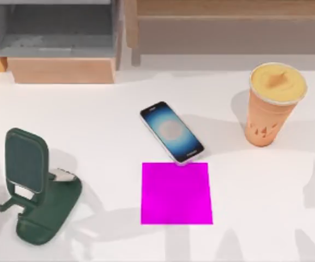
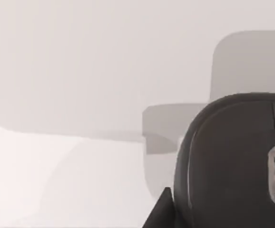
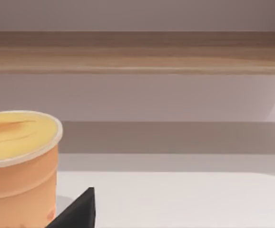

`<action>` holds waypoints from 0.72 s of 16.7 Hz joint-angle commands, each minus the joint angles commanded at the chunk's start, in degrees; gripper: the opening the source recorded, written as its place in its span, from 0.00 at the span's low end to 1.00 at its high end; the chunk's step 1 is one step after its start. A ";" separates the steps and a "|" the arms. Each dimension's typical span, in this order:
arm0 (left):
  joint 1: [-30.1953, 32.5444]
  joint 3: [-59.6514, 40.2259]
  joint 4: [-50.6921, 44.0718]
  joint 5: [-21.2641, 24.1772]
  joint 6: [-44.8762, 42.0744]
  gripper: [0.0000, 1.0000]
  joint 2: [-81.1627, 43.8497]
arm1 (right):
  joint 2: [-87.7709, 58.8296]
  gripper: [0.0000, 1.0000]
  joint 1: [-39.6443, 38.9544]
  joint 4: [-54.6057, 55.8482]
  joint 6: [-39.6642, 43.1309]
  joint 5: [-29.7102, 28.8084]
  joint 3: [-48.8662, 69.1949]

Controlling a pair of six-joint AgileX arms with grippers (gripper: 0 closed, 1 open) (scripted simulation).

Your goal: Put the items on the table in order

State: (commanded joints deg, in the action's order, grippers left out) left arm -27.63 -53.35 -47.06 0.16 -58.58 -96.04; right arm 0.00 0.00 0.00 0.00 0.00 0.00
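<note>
White counter (image 1: 266, 191) is carrying one smartphone (image 1: 171, 131) lying at centre, touching the far edge of one magenta pad (image 1: 176, 193), and one orange cup (image 1: 271, 105) standing far right. One mouse (image 2: 237, 166) is sitting right before the left claw; a green stand (image 1: 35, 188) is standing at left. Cup is looking light and tippy, best gripped mid-wall; phone thin and slippery, taken by its long edges. Neither claw's opening can be told.

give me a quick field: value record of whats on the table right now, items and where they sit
phone: flat, screen lit, mid-table, its near corner at the magenta pad's far edge
cup: upright, lid on, top view's right side
mouse: close before the left wrist camera
phone stand: top view's left side, nothing on it
shelving: along the table's far edge
</note>
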 joint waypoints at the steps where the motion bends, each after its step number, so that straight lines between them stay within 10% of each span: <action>1: 0.06 -1.65 -3.18 0.00 -0.01 0.00 1.00 | 0.00 1.00 0.00 0.00 0.00 0.00 0.00; 12: 0.17 -10.02 -17.19 -0.03 0.40 0.00 6.81 | 0.00 1.00 0.00 0.00 0.00 0.00 0.00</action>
State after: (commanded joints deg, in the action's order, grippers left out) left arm -27.46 -63.37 -64.25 0.13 -58.18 -89.23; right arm 0.00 0.00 0.00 0.00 0.00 0.00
